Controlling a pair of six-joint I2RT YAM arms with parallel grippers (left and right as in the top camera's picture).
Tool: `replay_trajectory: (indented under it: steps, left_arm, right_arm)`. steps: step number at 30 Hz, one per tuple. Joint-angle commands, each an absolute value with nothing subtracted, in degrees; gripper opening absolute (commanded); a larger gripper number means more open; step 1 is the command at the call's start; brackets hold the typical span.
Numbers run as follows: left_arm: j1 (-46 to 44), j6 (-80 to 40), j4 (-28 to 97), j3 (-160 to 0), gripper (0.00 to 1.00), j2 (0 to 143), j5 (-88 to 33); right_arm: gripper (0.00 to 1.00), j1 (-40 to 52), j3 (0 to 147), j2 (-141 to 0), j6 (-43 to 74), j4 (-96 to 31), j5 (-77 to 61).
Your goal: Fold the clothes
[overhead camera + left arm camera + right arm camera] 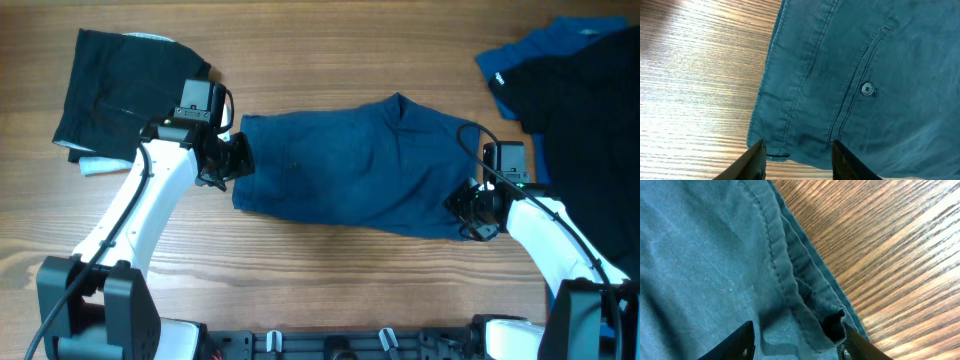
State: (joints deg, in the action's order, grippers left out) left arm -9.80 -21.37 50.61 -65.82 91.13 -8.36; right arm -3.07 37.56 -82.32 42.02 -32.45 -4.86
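Left gripper (pixel 238 158) and right gripper (pixel 470 207), both partly open, I log at opposite ends of the navy garment (pixel 350 165).

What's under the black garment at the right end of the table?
A brighter blue garment sticks out from beneath the black garment along its left edge; the rest of it is covered.

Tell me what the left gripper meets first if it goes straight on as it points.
The navy garment: its hemmed edge lies right before the open left gripper, though depth is unclear.
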Motion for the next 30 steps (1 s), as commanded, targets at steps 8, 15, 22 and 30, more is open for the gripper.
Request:
replay_trajectory:
  steps: [8, 15, 22, 30]
  left_arm:
    - [-9.85, -21.45, 50.70, -65.58, 0.57, 90.87, -5.04]
    - [-9.37, -21.47, 51.72, -65.58, 0.84, 90.85, -4.62]
    - [-9.15, -21.52, 54.94, -65.58, 0.84, 90.87, -5.93]
    - [-9.15, -23.92, 57.17, -65.47, 0.93, 91.31, -5.93]
  right_arm:
    - [0.04, -3.25, 37.26, -82.39, 41.93, -30.65, -4.34]
    - [0.04, -3.25, 46.24, -82.37, 37.43, -35.75, -10.15]
    - [0.04, -3.25, 51.81, -82.37, 37.47, -37.67, -12.38]
    - [0.04, -3.25, 53.74, -82.39, 37.50, -33.65, -21.87]
